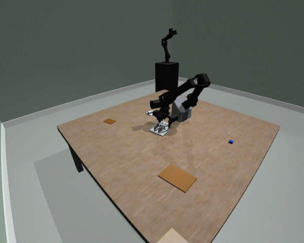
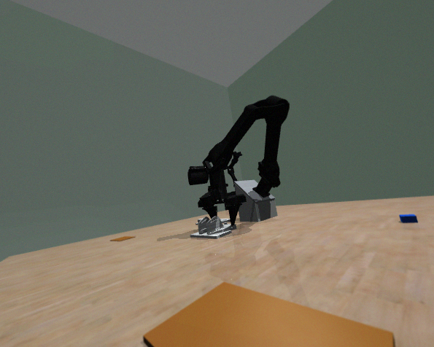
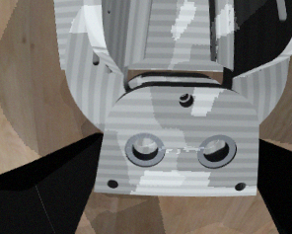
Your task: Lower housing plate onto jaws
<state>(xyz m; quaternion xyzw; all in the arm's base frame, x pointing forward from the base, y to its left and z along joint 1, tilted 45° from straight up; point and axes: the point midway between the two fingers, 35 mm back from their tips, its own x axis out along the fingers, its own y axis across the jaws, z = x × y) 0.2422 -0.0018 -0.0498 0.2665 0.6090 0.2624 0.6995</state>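
Note:
My gripper (image 1: 165, 124) (image 2: 223, 222) (image 3: 175, 143) is shut on the light grey housing plate (image 1: 163, 123) (image 3: 182, 122), one black finger at each side edge. The housing plate lies over the rear part of the pale base (image 1: 161, 134) (image 2: 206, 235), low above the table. Two upright grey jaws (image 1: 161, 128) (image 2: 213, 225) stand on the base in front of the fingers. In the wrist view, pale round shapes show inside the plate's two ringed holes, with dark crescents below them. The stubs are otherwise hidden. Whether the plate touches them or is quite level cannot be told.
A grey sloped block (image 1: 182, 112) (image 2: 256, 208) stands under the arm's base. A small white part (image 1: 149, 113) lies behind the gripper. A small orange sheet (image 1: 109, 121) (image 2: 122, 238), a large orange sheet (image 1: 177, 177) (image 2: 269, 317) and a blue block (image 1: 231, 141) (image 2: 408, 218) lie farther off.

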